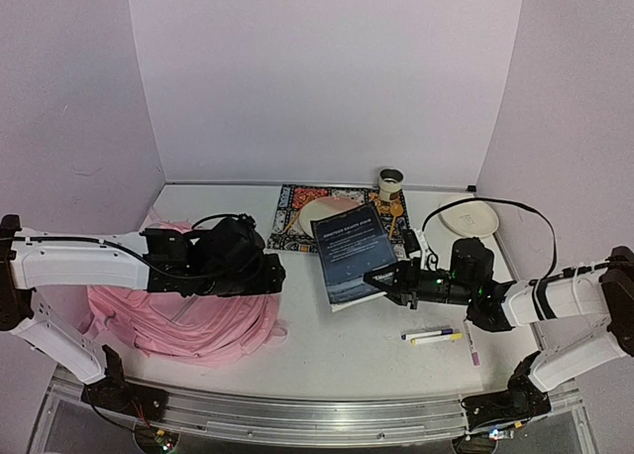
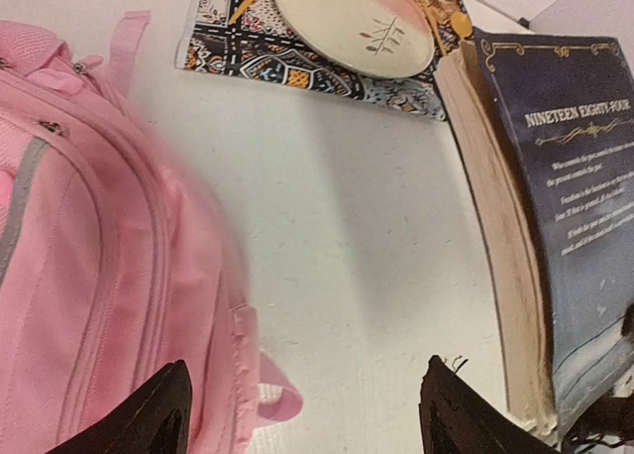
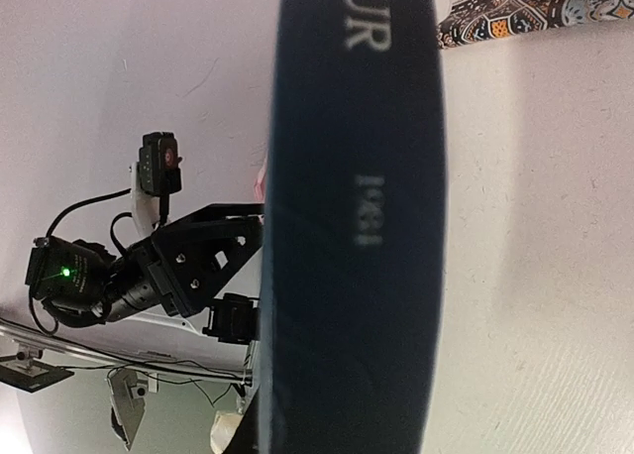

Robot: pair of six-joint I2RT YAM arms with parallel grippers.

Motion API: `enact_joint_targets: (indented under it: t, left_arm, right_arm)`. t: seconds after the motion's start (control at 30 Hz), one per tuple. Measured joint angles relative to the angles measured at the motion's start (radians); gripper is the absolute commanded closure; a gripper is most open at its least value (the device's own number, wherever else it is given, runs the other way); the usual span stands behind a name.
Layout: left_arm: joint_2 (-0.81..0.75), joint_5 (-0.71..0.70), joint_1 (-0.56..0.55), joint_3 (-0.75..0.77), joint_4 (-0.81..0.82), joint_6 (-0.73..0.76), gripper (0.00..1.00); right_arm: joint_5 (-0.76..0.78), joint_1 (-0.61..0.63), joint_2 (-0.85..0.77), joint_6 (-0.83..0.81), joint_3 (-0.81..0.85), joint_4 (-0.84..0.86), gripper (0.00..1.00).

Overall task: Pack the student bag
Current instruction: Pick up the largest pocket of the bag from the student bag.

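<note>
The student bag (image 1: 178, 320) is a large pink backpack lying flat at the left of the table; its zipped pockets and a strap loop show in the left wrist view (image 2: 79, 276). My left gripper (image 1: 272, 274) hovers at the bag's right edge, open and empty (image 2: 305, 395), with the bag's edge and bare table between its fingertips. My right gripper (image 1: 381, 279) is shut on the near edge of a dark blue book (image 1: 352, 251) and holds it tilted up off the table. The book's pages and cover show in the left wrist view (image 2: 575, 206). Its spine (image 3: 357, 226) fills the right wrist view and hides the fingers.
A patterned mat (image 1: 297, 211) with a plate (image 1: 327, 214) lies at the back, with a cup (image 1: 391, 184) behind it. A white plate (image 1: 466, 216) sits at back right. Two markers (image 1: 431, 333) and a pen (image 1: 472, 347) lie near the right arm.
</note>
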Motion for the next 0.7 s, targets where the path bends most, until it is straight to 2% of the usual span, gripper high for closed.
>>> enact_joint_targets:
  t: [0.13, 0.3, 0.43, 0.63, 0.7]
  left_arm:
    - [0.007, -0.061, -0.048, 0.065, -0.192, 0.030, 0.18]
    - [0.094, -0.141, -0.124, 0.185, -0.399, 0.048, 0.17]
    - [0.157, -0.168, -0.139, 0.194, -0.492, 0.053, 0.17]
    - [0.204, -0.203, -0.139, 0.205, -0.548, 0.080, 0.15]
    - [0.227, -0.210, -0.139, 0.221, -0.552, 0.093, 0.18]
  right_arm:
    - [0.003, -0.002, -0.008, -0.017, 0.008, -0.047, 1.00]
    - [0.006, -0.003, -0.019, -0.035, 0.009, -0.086, 1.00]
    - [0.006, -0.003, -0.021, -0.046, 0.016, -0.114, 1.00]
    - [0.006, -0.003, -0.021, -0.056, 0.024, -0.130, 1.00]
    - [0.006, -0.004, -0.021, -0.058, 0.026, -0.132, 1.00]
